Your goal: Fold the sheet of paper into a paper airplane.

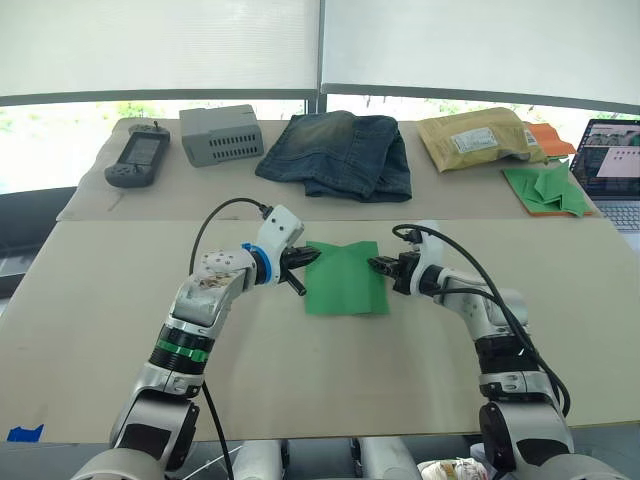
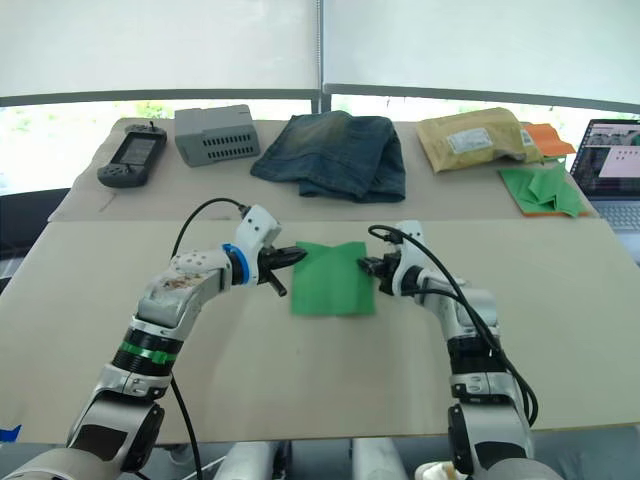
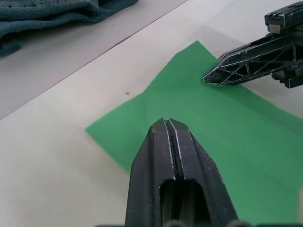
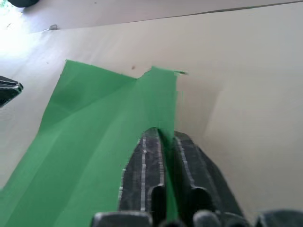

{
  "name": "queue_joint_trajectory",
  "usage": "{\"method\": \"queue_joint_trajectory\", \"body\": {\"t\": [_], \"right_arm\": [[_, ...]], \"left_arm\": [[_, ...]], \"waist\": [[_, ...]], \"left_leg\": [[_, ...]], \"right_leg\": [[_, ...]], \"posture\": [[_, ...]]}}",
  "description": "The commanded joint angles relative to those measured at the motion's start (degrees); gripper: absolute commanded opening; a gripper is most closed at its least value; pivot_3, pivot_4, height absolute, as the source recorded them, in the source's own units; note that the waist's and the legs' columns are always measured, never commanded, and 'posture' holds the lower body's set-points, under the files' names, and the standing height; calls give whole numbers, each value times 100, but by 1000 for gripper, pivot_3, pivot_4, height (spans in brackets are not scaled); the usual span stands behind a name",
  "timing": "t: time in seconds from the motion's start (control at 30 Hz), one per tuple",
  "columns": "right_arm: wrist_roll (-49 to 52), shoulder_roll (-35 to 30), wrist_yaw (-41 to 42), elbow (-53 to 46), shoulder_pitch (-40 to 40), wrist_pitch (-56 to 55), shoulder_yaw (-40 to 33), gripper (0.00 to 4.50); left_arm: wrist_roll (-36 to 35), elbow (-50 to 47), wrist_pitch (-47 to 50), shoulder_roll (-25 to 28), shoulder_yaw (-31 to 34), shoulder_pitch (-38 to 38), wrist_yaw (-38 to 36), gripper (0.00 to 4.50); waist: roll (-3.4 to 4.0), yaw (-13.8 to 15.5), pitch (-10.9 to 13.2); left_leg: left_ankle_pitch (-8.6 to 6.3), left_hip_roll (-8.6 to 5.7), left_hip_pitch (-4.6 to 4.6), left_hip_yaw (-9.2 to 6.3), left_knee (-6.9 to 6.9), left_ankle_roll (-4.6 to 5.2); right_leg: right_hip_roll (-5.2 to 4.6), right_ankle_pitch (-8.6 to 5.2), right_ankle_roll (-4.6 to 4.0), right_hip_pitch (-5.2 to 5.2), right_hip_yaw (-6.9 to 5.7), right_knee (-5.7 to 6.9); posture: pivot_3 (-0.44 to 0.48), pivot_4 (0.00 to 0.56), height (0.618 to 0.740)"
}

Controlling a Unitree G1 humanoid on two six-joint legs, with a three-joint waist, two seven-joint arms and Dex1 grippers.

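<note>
The sheet of paper is bright green and lies flat on the tan table, creased lengthwise, with a notch in its far edge. It is a rough rectangle, not a paper airplane shape. My left gripper is shut, and its tips hover above the sheet's left edge with no paper between the fingers. At the far right corner, my right gripper is closing on the sheet's right edge. In the right wrist view, green paper runs up between its fingers, lifted slightly.
On the back table lie a handheld controller, a grey box, folded jeans, a yellow padded envelope, a heap of green papers with an orange sheet and a laptop. Blue tape marks the front left.
</note>
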Motion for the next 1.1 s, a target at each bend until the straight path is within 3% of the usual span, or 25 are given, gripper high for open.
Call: {"method": "queue_joint_trajectory", "body": {"t": [0.03,0.3,0.47,1.1], "right_arm": [[286,-159,273,-421,-41,232,-32,25],[910,-848,1076,-1721,538,1281,274,25],[1205,-1149,1105,-2364,966,1688,263,25],[1349,-1058,406,-2700,1563,1813,-90,25]], "left_arm": [[-230,-346,173,168,-5,-9,-313,0],[-627,-921,260,404,-145,94,-938,0],[-716,-1156,39,558,-332,404,-1314,0],[-66,-505,-767,370,-1118,772,-1272,0]], "waist": [[1,-2,0],[6,15,5],[6,-7,5],[6,21,6]], "left_leg": [[0,0,0,-1,0,0],[-1,0,-3,-1,0,1],[-1,1,1,1,-1,1],[-1,2,1,6,3,2]], "right_leg": [[0,0,0,0,0,0],[-2,-1,2,-1,0,-1],[1,-14,21,0,0,-1],[3,-26,41,1,3,-2]], "posture": [[0,150,728],[0,150,728],[0,150,728],[0,150,728]]}}
